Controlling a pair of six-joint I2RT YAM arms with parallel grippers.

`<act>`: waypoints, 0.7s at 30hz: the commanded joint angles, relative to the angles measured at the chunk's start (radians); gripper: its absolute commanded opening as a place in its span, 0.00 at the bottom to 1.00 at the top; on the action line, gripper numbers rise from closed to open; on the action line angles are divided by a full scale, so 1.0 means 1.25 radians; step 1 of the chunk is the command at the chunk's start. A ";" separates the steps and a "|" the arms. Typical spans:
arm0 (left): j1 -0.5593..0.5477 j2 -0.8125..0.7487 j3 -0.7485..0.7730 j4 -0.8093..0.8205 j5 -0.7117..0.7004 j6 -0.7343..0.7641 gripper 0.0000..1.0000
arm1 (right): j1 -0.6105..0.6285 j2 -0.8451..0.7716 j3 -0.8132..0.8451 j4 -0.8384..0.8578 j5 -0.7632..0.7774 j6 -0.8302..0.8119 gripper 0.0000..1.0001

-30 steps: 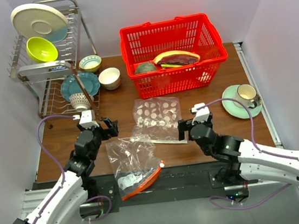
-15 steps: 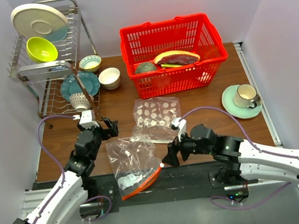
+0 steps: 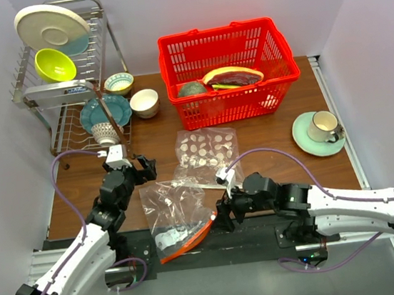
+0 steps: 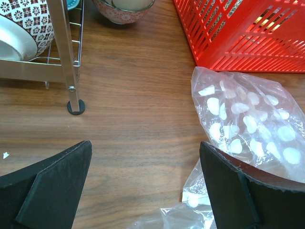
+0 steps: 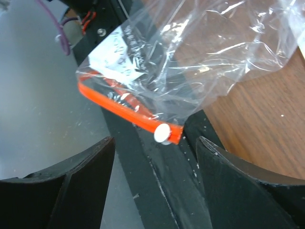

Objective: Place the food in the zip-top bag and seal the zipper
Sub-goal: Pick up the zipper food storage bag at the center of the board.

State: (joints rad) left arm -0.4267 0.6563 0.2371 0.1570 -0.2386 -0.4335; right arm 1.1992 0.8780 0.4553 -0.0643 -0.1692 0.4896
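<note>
Zip-top bag (image 5: 205, 52) mouth lies directly ahead of the right fingers (image 5: 238, 186), which stand spread wide and grip nothing. The zipper (image 5: 121, 110), a thin, stiff orange-red strip, slants across the gap, and its end, capped by a small round white tab, sits about level with the fingertips. I judge the step in hand to be taking hold of that mouth edge so the bag can be opened. To do it well, the fingers should close on the rigid strip near the tab, not on the film behind it. The clear plastic is crinkly, slick and thin, and would likely slide or bunch. The pinch should also sit square across the strip so it cannot twist out. That end overhangs the near edge of the tabletop (image 5: 271, 124), above the dark frame, which leaves room for one finger to pass under. Off to the side, the left fingers (image 4: 52, 186) are parted and empty over bare wood grain. The clear bag's crumpled far end shows between them and a dotted bag (image 4: 248, 119) lies by one tip, but they hover too high above the table to pin the film. Well beyond both, the red basket (image 3: 231, 71), a rigid plastic lattice, holds the food: a dark green ball (image 3: 191, 88), light-green stalks (image 3: 225, 86) and a flat red-brown slab (image 3: 235, 75) with a pale rim.
</note>
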 commanded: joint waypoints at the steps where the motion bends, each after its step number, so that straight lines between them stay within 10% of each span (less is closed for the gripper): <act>1: -0.002 -0.001 0.004 0.044 0.001 0.006 1.00 | 0.005 0.030 0.031 0.068 0.058 0.015 0.66; 5: -0.002 -0.007 0.003 0.041 0.003 0.006 1.00 | 0.005 0.072 0.064 0.074 0.083 0.010 0.44; 8: -0.002 -0.017 0.004 0.039 0.002 0.007 1.00 | 0.005 0.103 0.100 0.054 0.101 0.008 0.02; 15: -0.002 -0.040 0.064 -0.063 -0.026 -0.035 1.00 | 0.004 0.065 0.169 -0.046 0.193 0.007 0.00; 21: -0.002 -0.040 0.118 0.022 0.234 -0.091 1.00 | 0.004 0.067 0.290 -0.181 0.385 -0.016 0.00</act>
State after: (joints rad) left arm -0.4267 0.6075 0.2966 0.0837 -0.1757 -0.4873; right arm 1.1995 0.9718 0.6964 -0.1757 0.1085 0.4953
